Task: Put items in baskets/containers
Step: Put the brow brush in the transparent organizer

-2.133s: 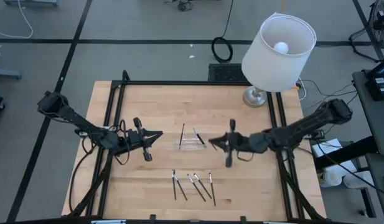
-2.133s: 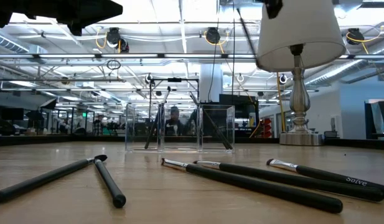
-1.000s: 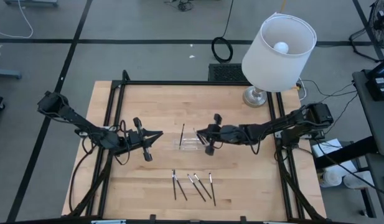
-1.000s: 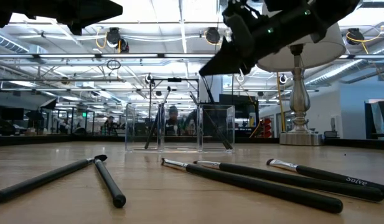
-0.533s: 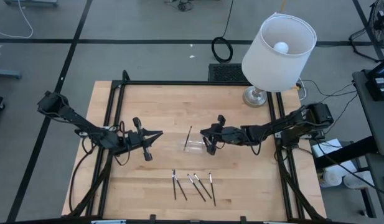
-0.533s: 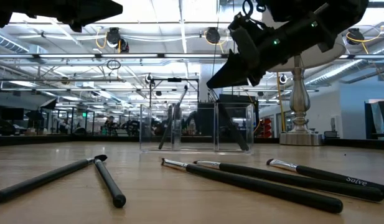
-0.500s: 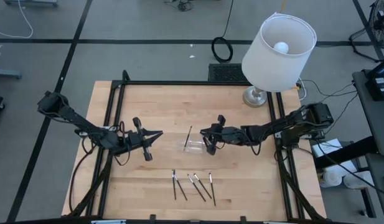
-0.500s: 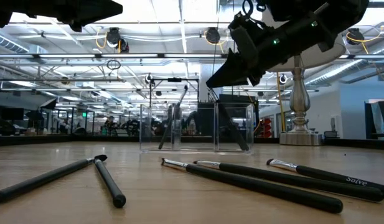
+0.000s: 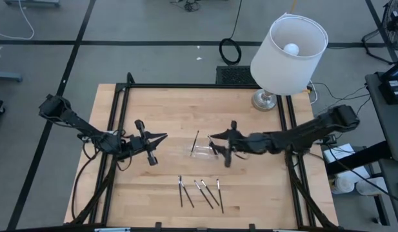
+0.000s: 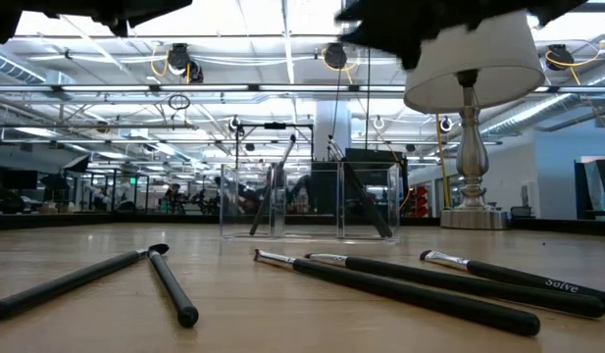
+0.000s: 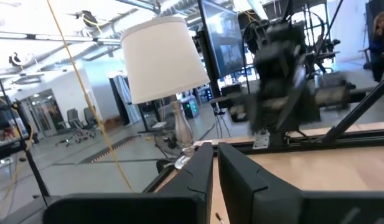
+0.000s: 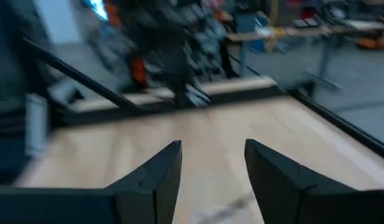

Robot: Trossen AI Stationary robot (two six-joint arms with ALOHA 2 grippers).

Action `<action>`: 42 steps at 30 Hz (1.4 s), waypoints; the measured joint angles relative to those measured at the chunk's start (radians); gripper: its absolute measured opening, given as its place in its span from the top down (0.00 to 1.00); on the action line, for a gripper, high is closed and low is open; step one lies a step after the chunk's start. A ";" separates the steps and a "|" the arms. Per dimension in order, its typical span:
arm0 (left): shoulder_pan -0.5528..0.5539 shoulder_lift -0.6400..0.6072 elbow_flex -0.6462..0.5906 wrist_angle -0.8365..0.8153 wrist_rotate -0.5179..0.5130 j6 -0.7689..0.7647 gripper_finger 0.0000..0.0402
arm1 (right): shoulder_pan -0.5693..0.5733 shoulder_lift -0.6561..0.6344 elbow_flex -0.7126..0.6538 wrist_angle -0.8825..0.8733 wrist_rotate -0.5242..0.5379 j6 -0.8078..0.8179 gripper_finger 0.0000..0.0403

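A clear plastic container (image 9: 200, 151) stands mid-table, and in the low view its walls (image 10: 307, 201) are see-through. Dark sticks lean inside it, one at its left (image 10: 264, 201) and one at its right (image 10: 366, 211). Several more sticks (image 9: 200, 192) lie flat on the wood near the front edge (image 10: 400, 284). My right gripper (image 9: 215, 140) hovers just right of the container, open (image 12: 213, 165) and with nothing between its fingers. My left gripper (image 9: 161, 137) waits left of the container, shut (image 11: 215, 165) and holding nothing.
A white-shaded lamp (image 9: 289, 55) stands on its metal base (image 9: 266, 100) at the far right corner of the table. A black frame (image 9: 124, 96) runs along the table's edges. Bare wood lies between the container and the sticks at the front.
My right gripper, which held a stick over the container, has opened and come down a little. The stick now leans inside the container. The container has slid a little toward the right edge.
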 joint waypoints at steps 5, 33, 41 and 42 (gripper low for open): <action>0.000 0.000 0.014 0.001 0.002 0.024 0.91 | 0.171 -0.076 0.001 -0.064 0.004 0.001 0.64; 0.017 0.000 0.055 0.026 0.221 -0.132 0.91 | 0.493 0.178 -0.154 0.150 0.263 0.066 1.00; 0.009 0.000 0.055 -0.082 0.285 -0.126 0.91 | 0.468 0.178 -0.158 0.161 0.261 0.032 1.00; 0.011 0.000 0.055 -0.096 0.271 -0.126 0.91 | 0.466 0.178 -0.158 0.172 0.261 0.009 1.00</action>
